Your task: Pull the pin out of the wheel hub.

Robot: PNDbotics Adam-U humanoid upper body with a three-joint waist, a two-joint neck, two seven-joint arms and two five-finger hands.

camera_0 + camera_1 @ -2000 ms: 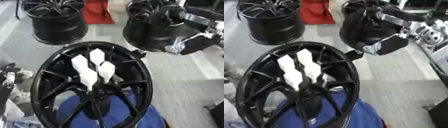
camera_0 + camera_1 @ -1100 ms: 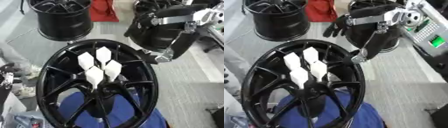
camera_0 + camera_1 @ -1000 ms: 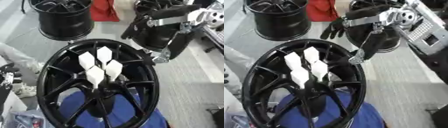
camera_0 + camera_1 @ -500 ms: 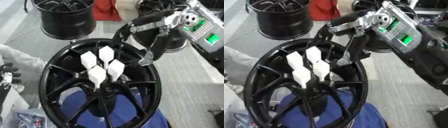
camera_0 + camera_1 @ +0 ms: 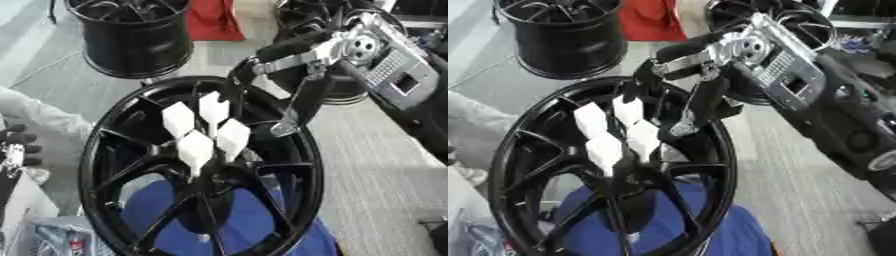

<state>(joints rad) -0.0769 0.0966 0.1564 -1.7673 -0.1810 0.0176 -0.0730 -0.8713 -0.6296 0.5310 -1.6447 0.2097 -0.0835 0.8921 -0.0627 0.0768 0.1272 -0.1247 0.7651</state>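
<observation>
Large glossy black spoked wheel hub point(image 5: 131, 165) filling the lower centre, four white block-headed pins point(image 5: 203, 131) clustered upright at its middle, right hand point(image 5: 284, 87) reaching in from upper right beside them, fingers straight, grasping nothing, dark left hand point(image 5: 16, 145) at left edge, state unclear

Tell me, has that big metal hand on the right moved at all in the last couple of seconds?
Yes. The right hand has swung in from beside the far right wheel toward the white pins over the near wheel hub, fingers reaching down beside them.
</observation>
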